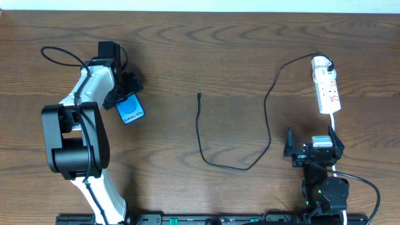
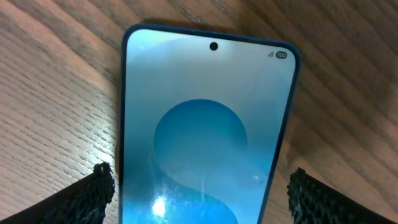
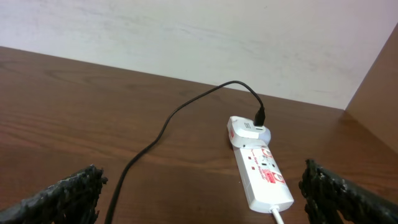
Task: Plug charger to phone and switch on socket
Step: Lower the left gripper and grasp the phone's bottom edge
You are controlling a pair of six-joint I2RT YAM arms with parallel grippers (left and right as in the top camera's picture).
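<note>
The phone (image 1: 130, 111), with its blue screen up, lies on the wood table at the left. In the left wrist view the phone (image 2: 205, 124) fills the space between my fingers. My left gripper (image 1: 127, 94) (image 2: 202, 196) is open and straddles the phone's middle, with a small gap on each side. The white socket strip (image 1: 326, 87) (image 3: 261, 171) lies at the far right with a white adapter (image 3: 247, 130) plugged in at its far end. The black charger cable (image 1: 269, 112) (image 3: 174, 118) runs from there in a loop to its plug tip (image 1: 199, 95) at mid-table. My right gripper (image 1: 314, 150) (image 3: 202, 196) is open and empty, just short of the strip.
The strip's white cord (image 1: 334, 122) runs back toward the right arm's base. A pale wall (image 3: 186, 31) stands behind the table's far edge. A thin black wire (image 1: 62, 53) loops off the left arm.
</note>
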